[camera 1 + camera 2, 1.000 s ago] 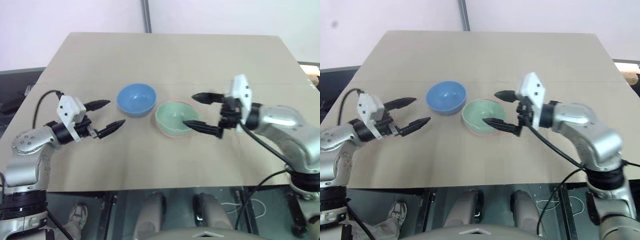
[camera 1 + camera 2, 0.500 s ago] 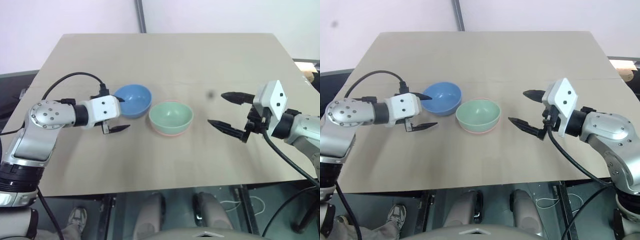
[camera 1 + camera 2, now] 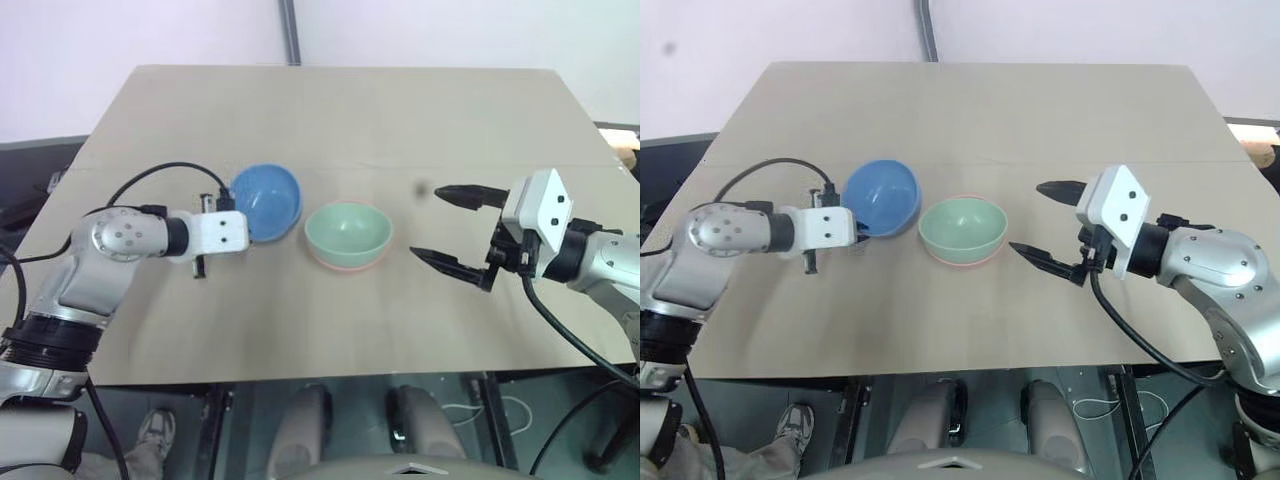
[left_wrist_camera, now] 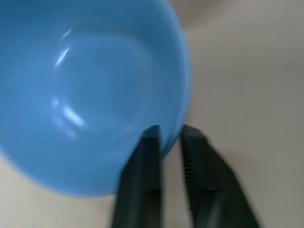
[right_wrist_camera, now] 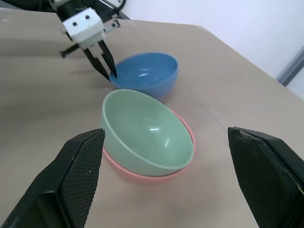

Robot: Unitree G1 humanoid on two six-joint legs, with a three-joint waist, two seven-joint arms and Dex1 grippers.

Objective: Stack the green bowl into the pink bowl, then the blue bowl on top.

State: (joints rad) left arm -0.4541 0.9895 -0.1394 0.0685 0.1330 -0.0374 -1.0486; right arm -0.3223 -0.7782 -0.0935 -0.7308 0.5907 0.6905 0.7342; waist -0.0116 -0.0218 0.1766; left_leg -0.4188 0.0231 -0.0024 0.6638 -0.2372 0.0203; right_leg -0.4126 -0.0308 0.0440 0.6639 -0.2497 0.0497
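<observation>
Even, bright, diffuse light; soft faint shadows under the bowls on the table [image 3: 400, 130]. Small glints inside the blue bowl [image 4: 71, 95] and green bowl [image 5: 147, 137]. Left wrist view blurred throughout. Right gripper's fingers [image 5: 80, 175] fairly sharp up close.

It looked like a lab or test room — nothing homely about it. A plain tan table [image 3: 340, 110] stood against a bare pale wall [image 3: 120, 50], with a grey pole [image 3: 291, 32] running up behind it. Black cables [image 3: 150, 175] trailed over the tabletop, and a person's shoe [image 3: 155, 435] showed on the floor below — a staged setup.
</observation>
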